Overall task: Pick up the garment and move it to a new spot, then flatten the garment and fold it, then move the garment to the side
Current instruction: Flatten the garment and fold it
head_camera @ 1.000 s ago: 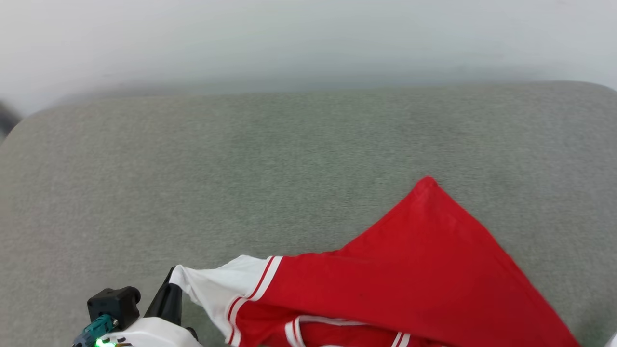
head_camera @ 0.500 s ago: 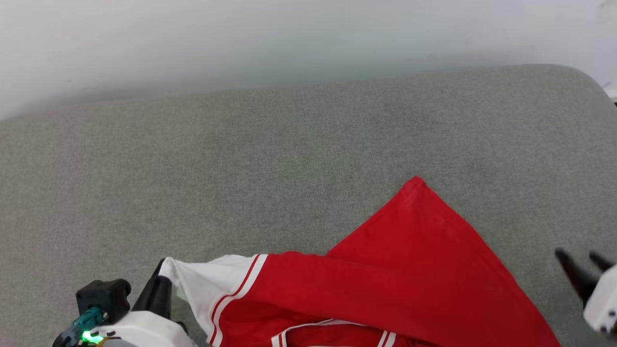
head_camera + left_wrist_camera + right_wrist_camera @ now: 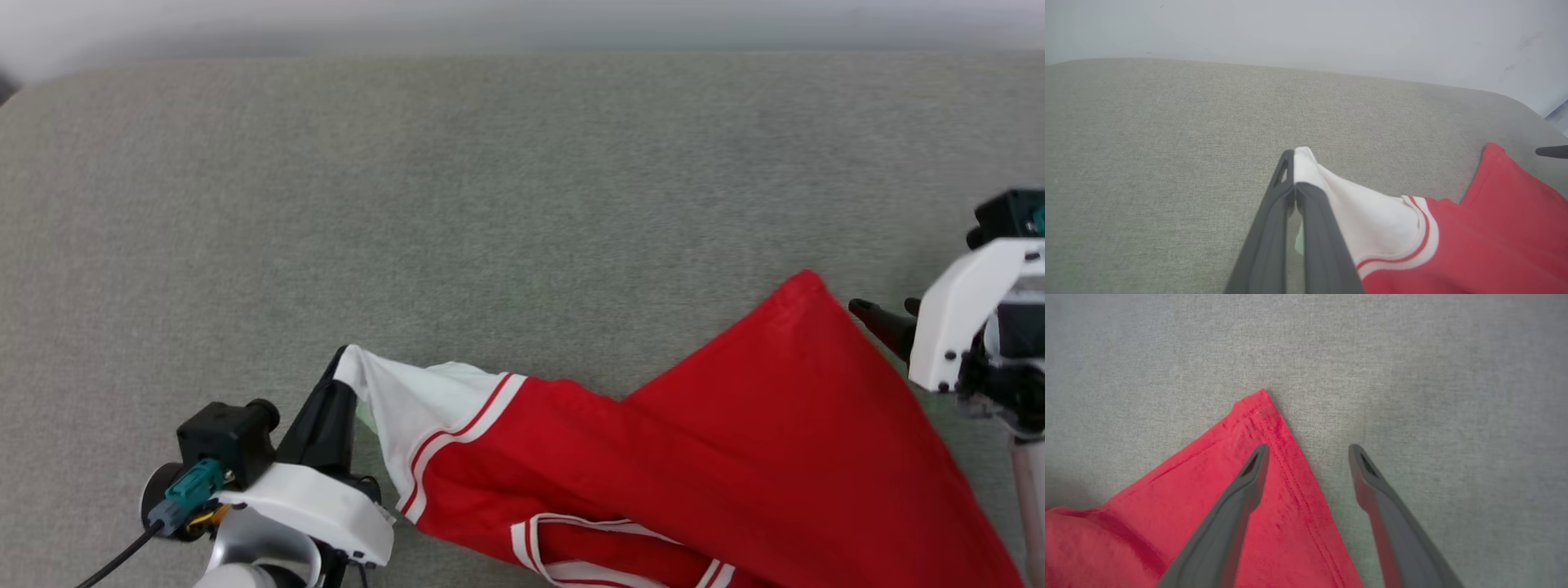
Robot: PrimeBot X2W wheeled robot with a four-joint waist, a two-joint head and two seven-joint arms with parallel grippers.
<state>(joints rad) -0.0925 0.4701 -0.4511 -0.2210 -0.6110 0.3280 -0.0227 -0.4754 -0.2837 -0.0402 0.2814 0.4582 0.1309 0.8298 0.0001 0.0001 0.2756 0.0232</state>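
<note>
One red shirt (image 3: 735,457) is lying on the grey cloth-covered bench (image 3: 490,204), stretching between two claws. The left claw (image 3: 1290,157) is clenching its two dark fingers on the tip of the one white sleeve (image 3: 1372,212). From that claw's tips the sleeve is running off to its right, past red-white striped trim, into the red body. The right claw (image 3: 1309,449) is released, two fingers spread, gripping nothing. One finger is hanging over the shirt's pointed red corner (image 3: 1259,404), the other over bare bench just beside the hem. The corner tip is sitting just past the fingertips. Neither finger is touching cloth.
</note>
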